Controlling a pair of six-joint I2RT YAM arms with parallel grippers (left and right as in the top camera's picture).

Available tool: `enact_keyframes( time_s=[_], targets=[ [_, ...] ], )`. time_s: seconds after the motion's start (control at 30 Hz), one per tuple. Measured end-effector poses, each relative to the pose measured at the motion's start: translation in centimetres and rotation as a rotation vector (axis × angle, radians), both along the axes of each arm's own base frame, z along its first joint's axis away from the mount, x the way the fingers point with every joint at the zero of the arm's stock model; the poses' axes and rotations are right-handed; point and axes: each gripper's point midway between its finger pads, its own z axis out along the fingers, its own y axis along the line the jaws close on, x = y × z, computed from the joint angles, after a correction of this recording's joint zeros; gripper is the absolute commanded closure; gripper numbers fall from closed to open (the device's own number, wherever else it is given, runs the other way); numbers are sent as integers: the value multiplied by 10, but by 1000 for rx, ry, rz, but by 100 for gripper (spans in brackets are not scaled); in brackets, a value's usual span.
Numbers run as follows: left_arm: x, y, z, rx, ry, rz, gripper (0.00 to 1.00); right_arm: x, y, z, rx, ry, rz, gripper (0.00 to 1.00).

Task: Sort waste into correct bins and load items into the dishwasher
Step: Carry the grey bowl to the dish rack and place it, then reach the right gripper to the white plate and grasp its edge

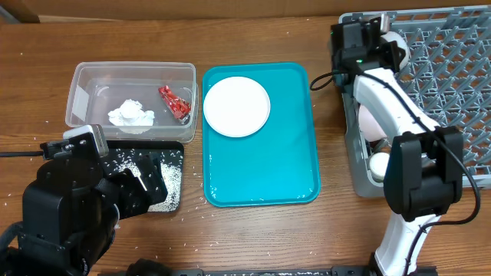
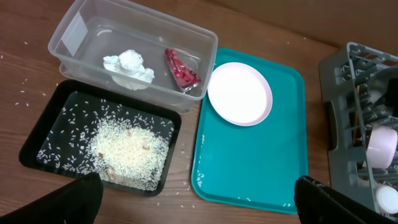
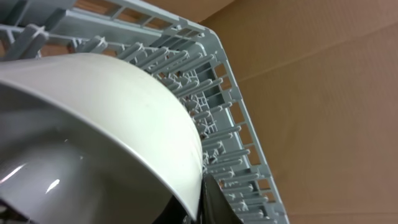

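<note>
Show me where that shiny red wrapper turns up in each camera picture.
Overhead: the red wrapper lies in the clear tub, upper left.
Left wrist: in the same tub, top, left of centre.
Right wrist: not in it.
Shared landmark: the grey rack.

The left arm point(image 1: 69, 207) is covering the near corner of the black tray point(image 1: 130, 153), and the right gripper is hiding most of a white bowl over the counter's far-right corner.

I record: tub point(image 2: 69, 36) clear; tissue point(image 2: 129, 67) white; wrapper point(image 2: 180, 70) shiny red; small tray point(image 2: 38, 147) black, speckled with white rice point(image 2: 130, 149); large tray point(image 2: 255, 163) teal; plate point(image 2: 239, 93) white; rack point(image 3: 231, 107) grey lattice; bowl point(image 3: 112, 118) at my right wrist white.
</note>
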Motion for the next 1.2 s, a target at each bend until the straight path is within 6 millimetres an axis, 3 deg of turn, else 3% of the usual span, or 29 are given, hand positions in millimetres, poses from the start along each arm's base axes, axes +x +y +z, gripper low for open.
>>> enact_keyframes(
  time_s=[0.07,0.2,0.33,0.5,0.77,0.97,1.1,1.2],
  targets=[
    [0,0,0,0,0,0,0,-2,7,-2,-9,23,15,68],
    [0,0,0,0,0,0,0,-3,30,-8,-5,60,68,53],
    [0,0,0,0,0,0,0,-5,49,-11,-6,84,107,47],
    [0,0,0,0,0,0,0,-13,56,-16,-3,117,112,46],
    [0,0,0,0,0,0,0,-39,64,-33,43,231,107,28],
    [0,0,0,0,0,0,0,-51,117,-24,333,297,178,20],
    [0,0,0,0,0,0,0,-57,184,-18,692,338,293,24],
    [0,0,0,0,0,0,0,-74,235,-24,968,421,370,31]
  ],
)
